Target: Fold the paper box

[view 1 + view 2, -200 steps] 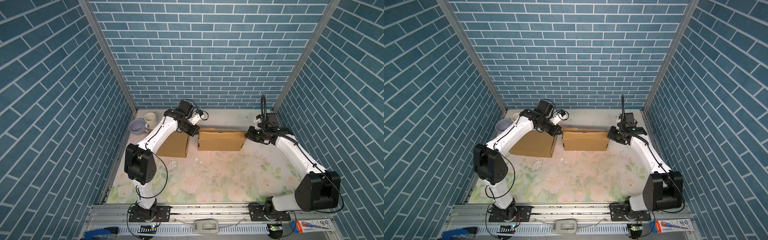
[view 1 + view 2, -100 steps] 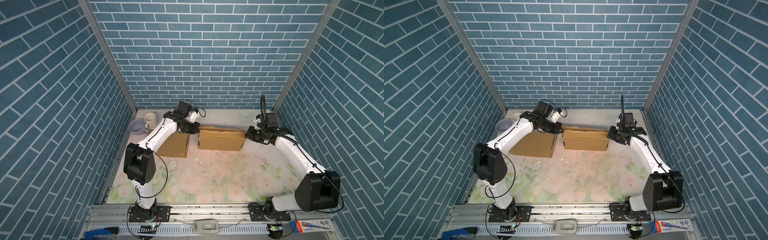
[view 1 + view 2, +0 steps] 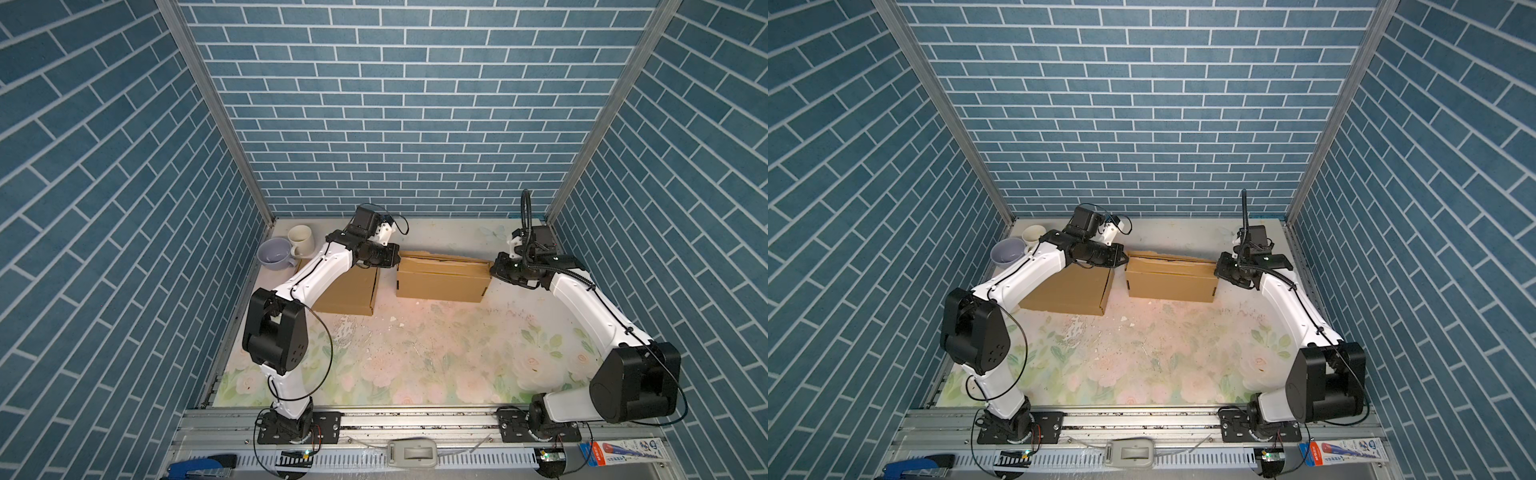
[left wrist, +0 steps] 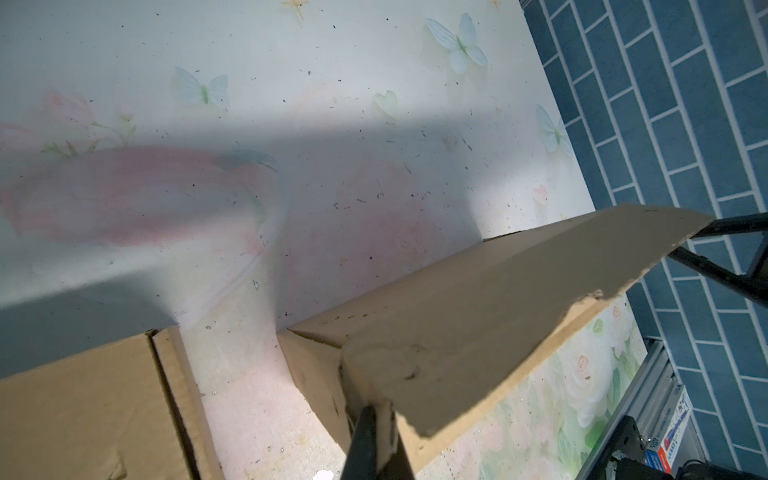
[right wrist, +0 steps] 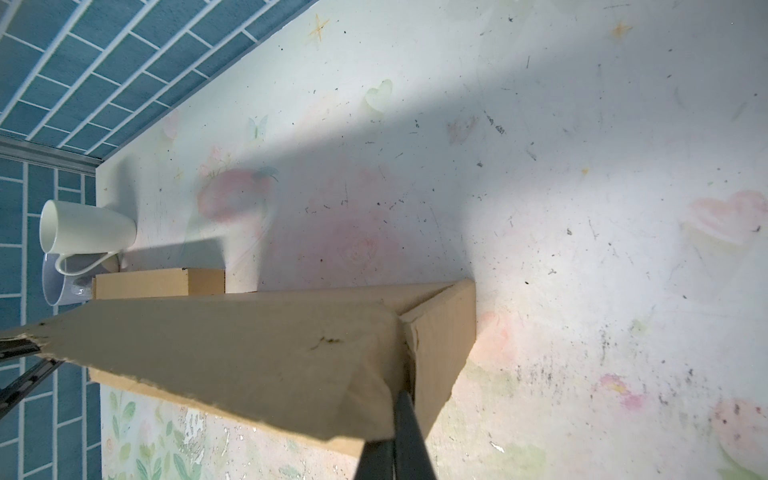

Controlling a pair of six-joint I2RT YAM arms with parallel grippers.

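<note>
- Box (image 3: 440,284) sits on the table (image 3: 415,353) toward 12 o'clock, long side running 9 to 3.
- Left gripper (image 3: 394,261) is at the box's 9 o'clock end, fingers pressed together and pinching a corner of the top flap (image 4: 478,299).
- Right gripper (image 3: 495,269) is at the 3 o'clock end, fingers also closed, pinching the flap's other corner.
- Second box (image 3: 349,297) lies just beside, at 9 o'clock, not touching.
</note>
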